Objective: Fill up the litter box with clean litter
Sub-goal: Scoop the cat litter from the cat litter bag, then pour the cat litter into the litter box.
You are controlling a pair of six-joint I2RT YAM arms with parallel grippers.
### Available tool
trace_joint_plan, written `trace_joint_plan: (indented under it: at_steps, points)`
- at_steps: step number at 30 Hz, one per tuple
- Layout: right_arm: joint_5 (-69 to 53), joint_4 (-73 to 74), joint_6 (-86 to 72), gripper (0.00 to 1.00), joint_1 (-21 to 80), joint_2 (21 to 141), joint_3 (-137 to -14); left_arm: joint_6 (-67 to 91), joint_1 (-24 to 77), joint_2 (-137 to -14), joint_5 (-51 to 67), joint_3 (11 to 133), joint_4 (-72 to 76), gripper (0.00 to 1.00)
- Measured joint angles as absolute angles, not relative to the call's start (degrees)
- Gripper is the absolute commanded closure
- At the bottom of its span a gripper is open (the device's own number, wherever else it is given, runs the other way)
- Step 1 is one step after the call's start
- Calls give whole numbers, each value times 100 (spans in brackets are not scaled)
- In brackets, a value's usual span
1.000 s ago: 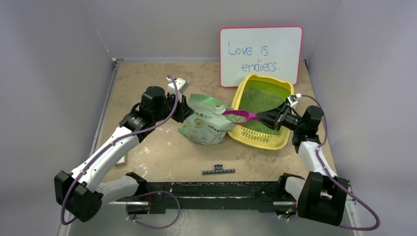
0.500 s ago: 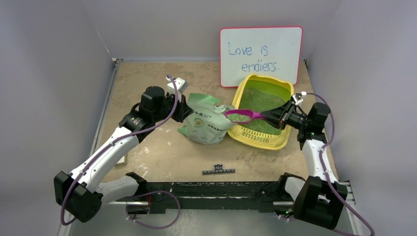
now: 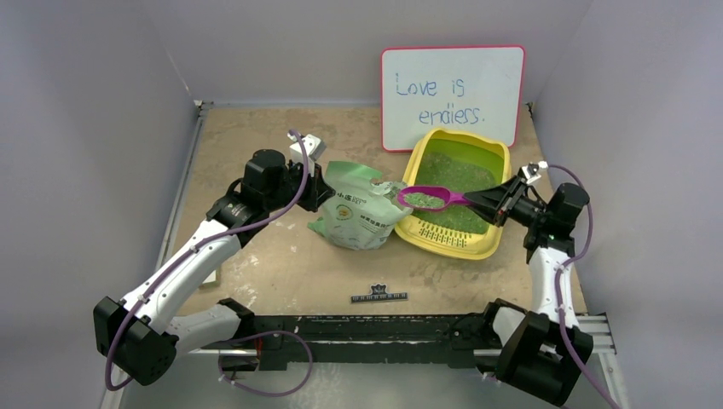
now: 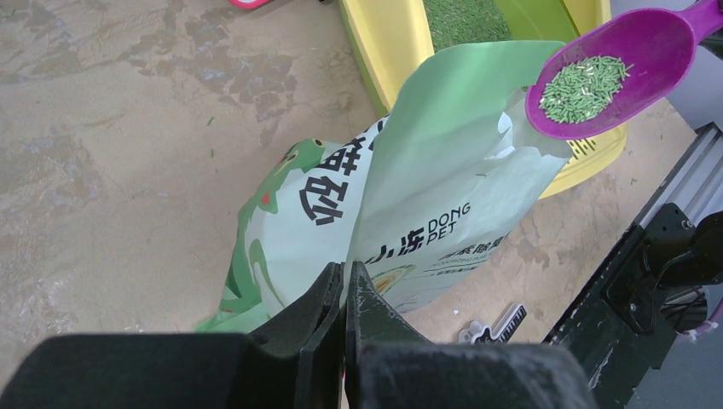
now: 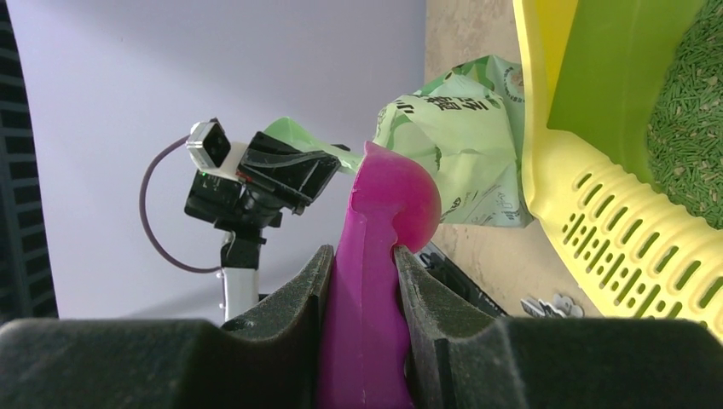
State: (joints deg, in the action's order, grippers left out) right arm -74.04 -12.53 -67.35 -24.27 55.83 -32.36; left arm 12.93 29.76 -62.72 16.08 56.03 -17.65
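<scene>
The litter box (image 3: 448, 237) and scoop (image 3: 450, 198) are smooth plastic; clean litter (image 3: 456, 173) is grainy.

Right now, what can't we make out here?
- How full the bag is: left wrist view, its own folded flap covers the opening.
- Load in the scoop: right wrist view shows only its underside.
- Tray floor under the scoop: top view, scoop and right gripper cover it.
- Small dark part at the near table edge: top view, too small to identify.

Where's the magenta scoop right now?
In the top view, right of centre: the magenta scoop, held by the right gripper, hovers loaded over the litter box rim nearest the green bag.
</scene>
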Motion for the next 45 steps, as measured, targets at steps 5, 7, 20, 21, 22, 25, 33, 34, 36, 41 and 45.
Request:
trace_joint_plan:
  at_steps: [5, 7, 20, 21, 22, 25, 33, 34, 36, 41, 45]
  points:
    - [-7456, -1260, -6816, 100, -2561, 5568, -3262, 1293, 2976, -6272, 1605, 5603, -1765, 100]
    - [-7454, -1278, -6901, 100, -2591, 5561, -3326, 1293, 2976, -6272, 1601, 5603, -1765, 100]
    - [-7266, -1756, -7308, 100, -2952, 5706, -4034, 1293, 2976, -6259, 1597, 5601, -1769, 100]
    - [-7255, -1802, -7314, 100, -3048, 5776, -4066, 1293, 2976, -6248, 1603, 5588, -1767, 100]
    - [-7253, -1844, -7317, 100, -3157, 5850, -4095, 1293, 2976, -6228, 1608, 5568, -1765, 100]
    - [-7214, -1916, -7317, 100, -3487, 6086, -4156, 1293, 2976, -6163, 1619, 5537, -1776, 100]
    - [-6578, -1164, -6514, 100, -3793, 6608, -4731, 1293, 2976, -6082, 1629, 5483, -1769, 100]
    - [-6539, -1098, -6445, 100, -3793, 6624, -4783, 1291, 2976, -6077, 1632, 5483, -1769, 100]
    - [-6248, -497, -5924, 100, -3793, 6740, -5181, 1291, 2976, -6062, 1634, 5474, -1772, 100]
    - [-5671, 261, -5135, 100, -3793, 6866, -5749, 1288, 2976, -5992, 1629, 5446, -1811, 100]
    - [-5371, 620, -4812, 100, -3793, 6928, -5828, 1288, 2976, -5944, 1629, 5446, -1839, 100]
